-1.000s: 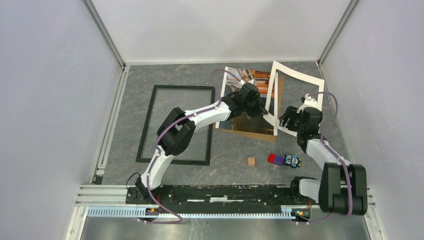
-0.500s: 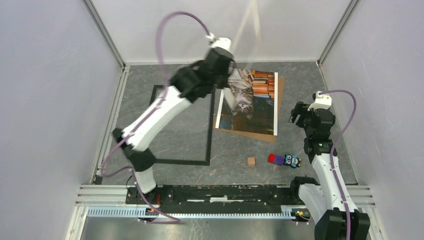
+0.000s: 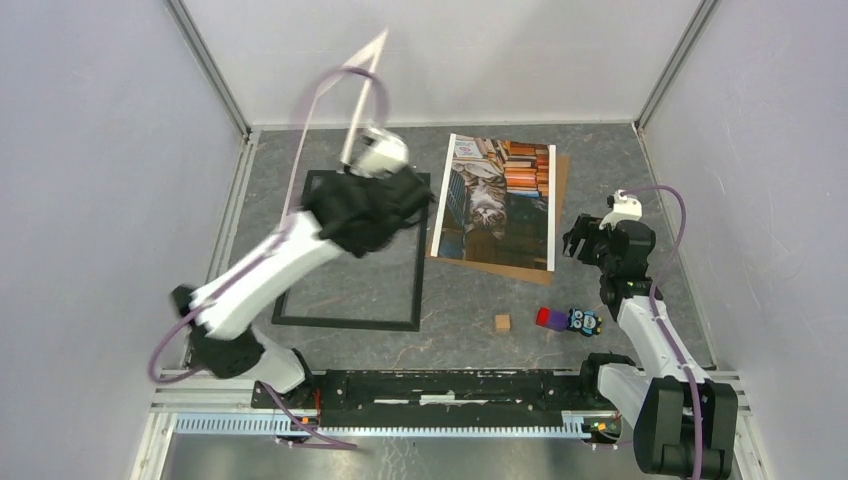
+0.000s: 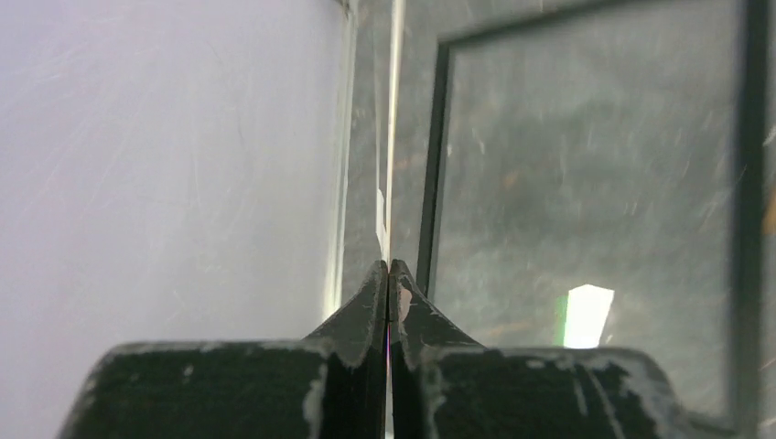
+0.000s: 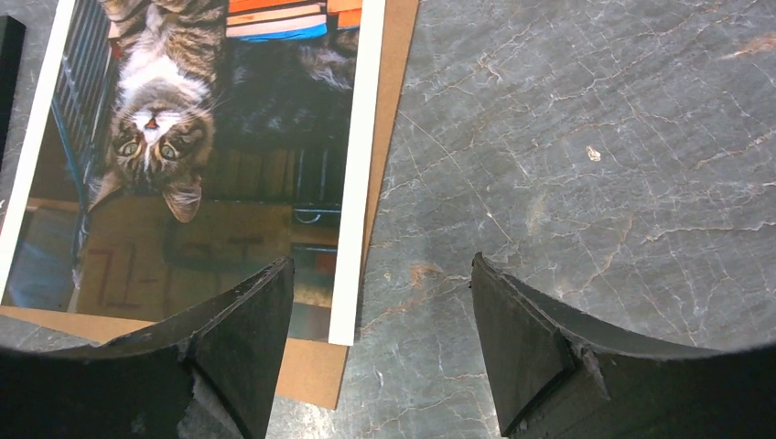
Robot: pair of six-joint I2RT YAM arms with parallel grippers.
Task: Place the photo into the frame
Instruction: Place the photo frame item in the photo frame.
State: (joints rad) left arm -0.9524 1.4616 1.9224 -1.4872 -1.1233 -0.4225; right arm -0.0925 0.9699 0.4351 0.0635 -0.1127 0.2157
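Overhead, the frame (image 3: 345,322) lies flat below the left gripper (image 4: 390,267), whose jaws pinch a white mat (image 3: 361,110); the frame's long axis runs near-to-far. The right gripper (image 5: 381,274) gapes beside the photo (image 5: 183,155).

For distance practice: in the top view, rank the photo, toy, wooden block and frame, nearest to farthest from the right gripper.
From the right gripper:
1. photo, just left
2. toy, toward the near edge
3. wooden block, beside the toy
4. frame, far left
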